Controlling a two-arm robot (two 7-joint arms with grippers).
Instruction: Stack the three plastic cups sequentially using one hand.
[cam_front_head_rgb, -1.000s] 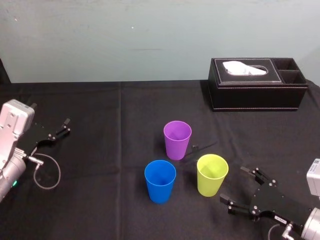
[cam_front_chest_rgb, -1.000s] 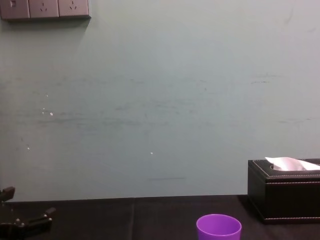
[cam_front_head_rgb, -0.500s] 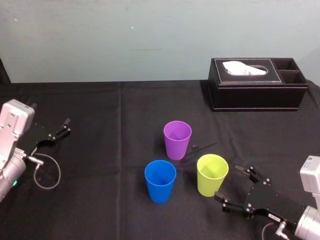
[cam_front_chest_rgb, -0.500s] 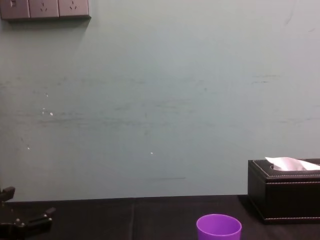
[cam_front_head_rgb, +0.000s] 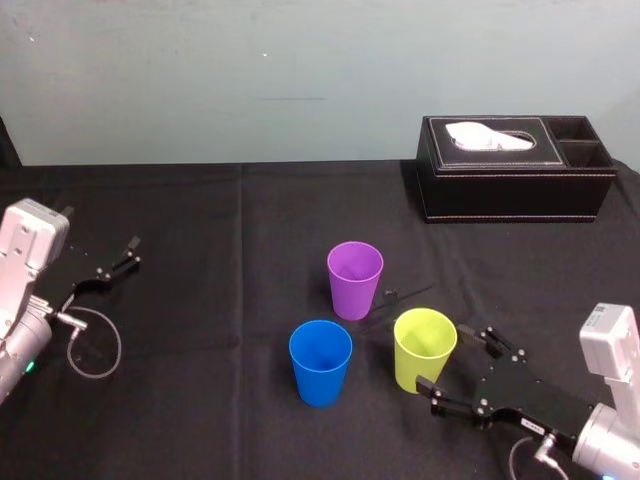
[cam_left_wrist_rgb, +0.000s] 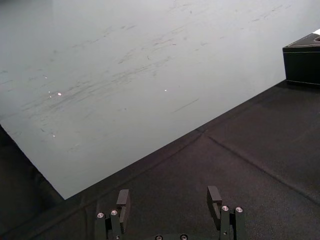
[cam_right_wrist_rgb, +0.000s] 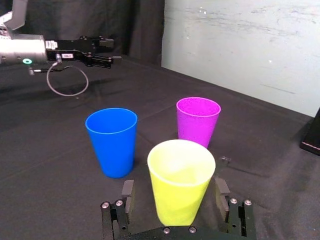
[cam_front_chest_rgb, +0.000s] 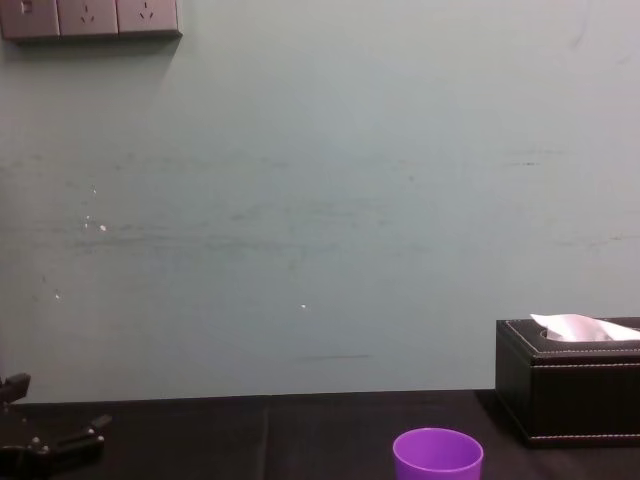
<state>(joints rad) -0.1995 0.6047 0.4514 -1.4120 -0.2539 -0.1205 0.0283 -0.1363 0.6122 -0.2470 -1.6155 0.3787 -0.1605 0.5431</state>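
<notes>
- Purple round tapered plastic cup (cam_front_head_rgb: 355, 278): plain, no pattern.
- Blue round tapered plastic cup (cam_front_head_rgb: 320, 361): plain.
- Yellow-green round tapered plastic cup (cam_front_head_rgb: 424, 349): plain.
- Table (cam_front_head_rgb: 200, 300): black cloth.
- Rectangular leather-look tissue box (cam_front_head_rgb: 515, 168): black, white stitching; tissue (cam_front_head_rgb: 488, 136) white.
- Wall (cam_front_head_rgb: 300, 70): pale blue-green, faintly scuffed.

purple cup (cam_front_chest_rgb: 437, 457): base cut off | tissue box (cam_front_chest_rgb: 570, 392): right end cut off

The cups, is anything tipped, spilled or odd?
Nothing stands out. The purple cup, blue cup and yellow-green cup stand upright and apart; the right gripper is open around the yellow-green one; the left gripper idles far left.
</notes>
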